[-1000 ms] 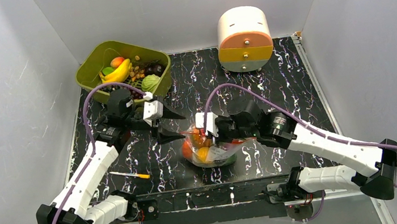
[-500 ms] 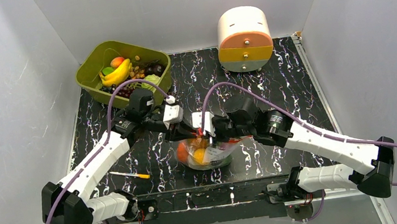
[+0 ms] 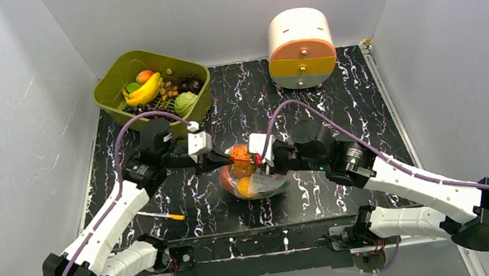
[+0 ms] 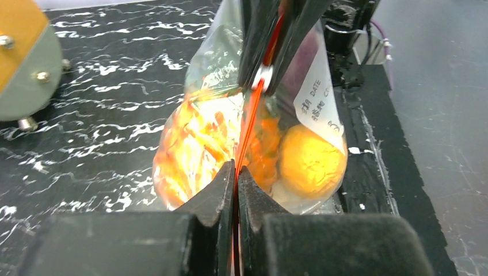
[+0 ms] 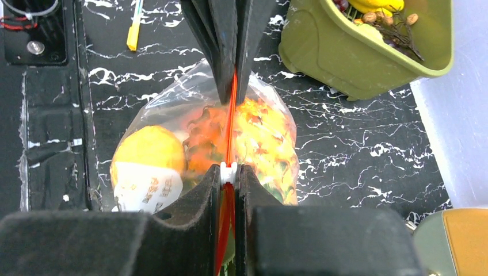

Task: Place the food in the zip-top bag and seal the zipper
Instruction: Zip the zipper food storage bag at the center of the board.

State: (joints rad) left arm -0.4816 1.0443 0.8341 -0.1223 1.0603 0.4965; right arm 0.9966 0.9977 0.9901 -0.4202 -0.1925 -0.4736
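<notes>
Left gripper (image 4: 236,171) clamped on zipper (image 4: 248,123); right gripper (image 5: 229,172) pinching its far end. Zip-top bag (image 5: 167,109) stretched between 2 fingertip pairs, food (image 4: 311,162) bulging below. Film thin, slippery, light; hold by stiffer strip.

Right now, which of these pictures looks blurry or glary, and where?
Left wrist view: the left hand at the bottom is soft, and glare whitens the bag. Right wrist view: the right hand is likewise blurred, the bag sharper. Top view: evenly lit and sharp throughout.
</notes>
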